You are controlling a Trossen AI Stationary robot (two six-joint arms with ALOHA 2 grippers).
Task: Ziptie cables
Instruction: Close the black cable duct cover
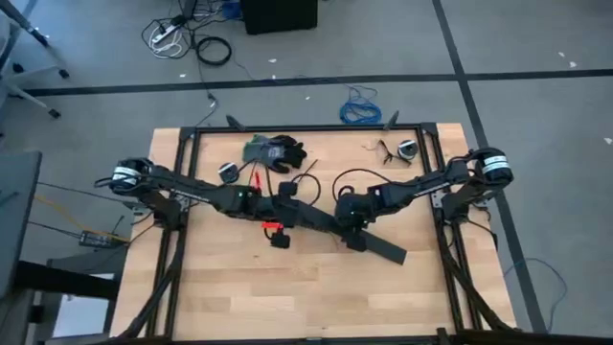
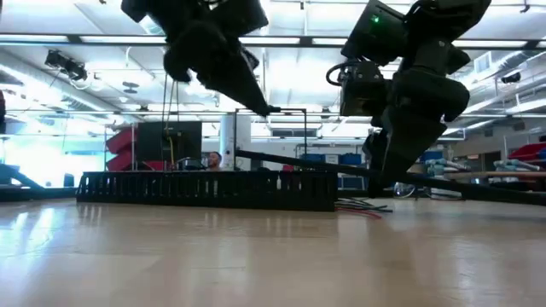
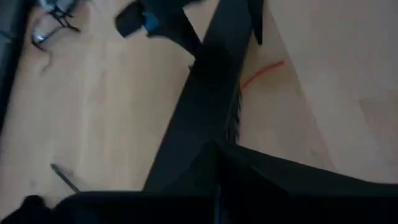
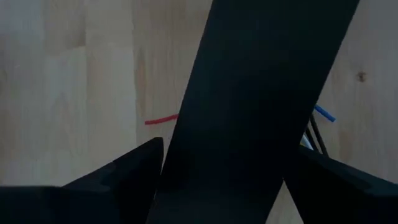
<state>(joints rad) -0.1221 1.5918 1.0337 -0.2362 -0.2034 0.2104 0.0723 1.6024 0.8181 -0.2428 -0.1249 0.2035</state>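
A long, wide black strip point(image 1: 383, 249) slants across the middle of the table, with only my right gripper on it. My left gripper point(image 1: 290, 204) is in the air above it and my right gripper point(image 1: 347, 230) takes it farther along; the free end sticks out toward the near right. The cables are thin wires, red point(image 4: 161, 119), blue-tipped point(image 4: 323, 113) and dark point(image 4: 316, 138). They lie on the wood under the strip. The red cable point(image 3: 264, 71) also shows beside the strip point(image 3: 211, 93) in the left wrist view. In the low view the cables point(image 2: 363, 207) rest flat on the table. My left gripper is shut above the strip. It comes from the table's left, and the strip runs on ahead of the fingers. The dark fingers do not touch the strip. My right gripper has the strip between its two fingers point(image 4: 130, 165), which lie across the strip, one at each long edge. The part it holds point(image 4: 205, 155) fills the whole gap. It comes from the table's right, slanting down. The strip runs on ahead toward my left gripper.
A black bundle point(image 1: 278, 151) lies at the far middle, with small devices point(image 1: 228, 171) point(image 1: 407, 149) on either side. A red-and-black item point(image 1: 276, 233) sits near my left gripper. A black frame rail point(image 2: 205, 188) edges the table's far side. The near half is bare wood point(image 1: 287, 297).
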